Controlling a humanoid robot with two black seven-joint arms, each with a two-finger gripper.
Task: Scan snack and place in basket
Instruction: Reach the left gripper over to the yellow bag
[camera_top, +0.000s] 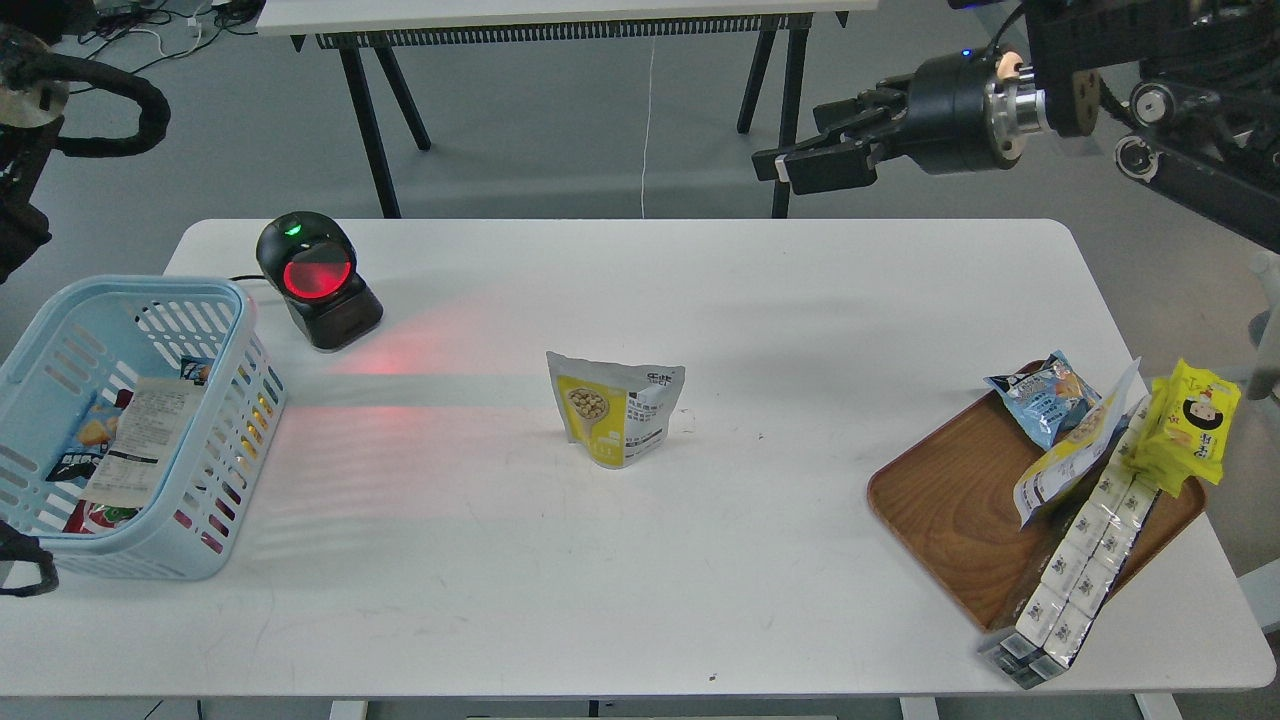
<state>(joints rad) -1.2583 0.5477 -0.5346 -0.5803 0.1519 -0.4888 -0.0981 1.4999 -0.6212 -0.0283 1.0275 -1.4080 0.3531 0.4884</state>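
1 snack pouch (614, 408) stands upright near the middle of the white table (640, 560), untouched, well apart from the light blue basket (240, 320) at the left edge, which already holds a few packets and a paper slip. The right gripper (800, 150) hangs high above the table's far edge with its fingers slightly parted and gripping nothing, while the left gripper is out of view. The scanner (318, 280) glows red beside the basket, and a wooden tray (940, 510) of snacks sits at right.
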